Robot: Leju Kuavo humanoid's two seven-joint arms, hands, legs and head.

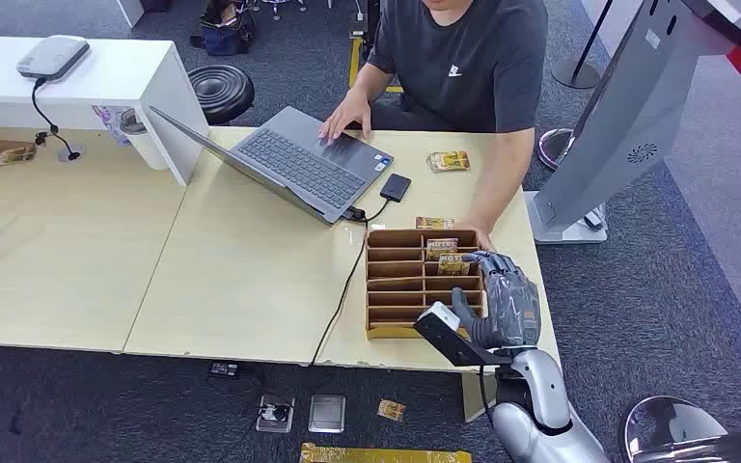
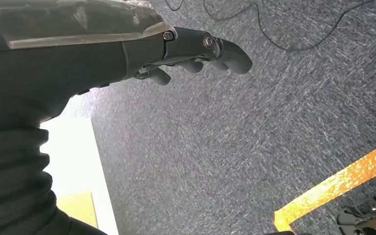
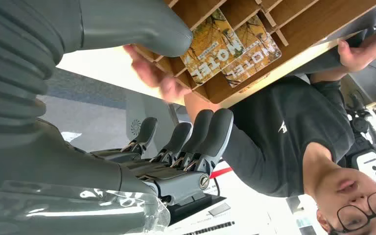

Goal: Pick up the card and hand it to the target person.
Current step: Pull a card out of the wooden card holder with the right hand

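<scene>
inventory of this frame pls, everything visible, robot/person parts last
wooden card rack: 1, brown, slotted, near table edge by the right hand
cards in rack: 2 showing, yellow "HOTEL" print, far slots
loose cards: small stack, yellow, on table beyond the rack
laptop: 1, grey, open, mid table
black drive: 1, cabled to laptop
white counter: 1, left, grey device on top
stool: 1, black, behind table
kiosk stand: 1, grey, right
floor clutter: sockets, a card, gold strip
person: 1, dark T-shirt, seated, one hand on laptop
right hand: over rack, fingers apart, empty
left hand: hanging over carpet, empty
</scene>
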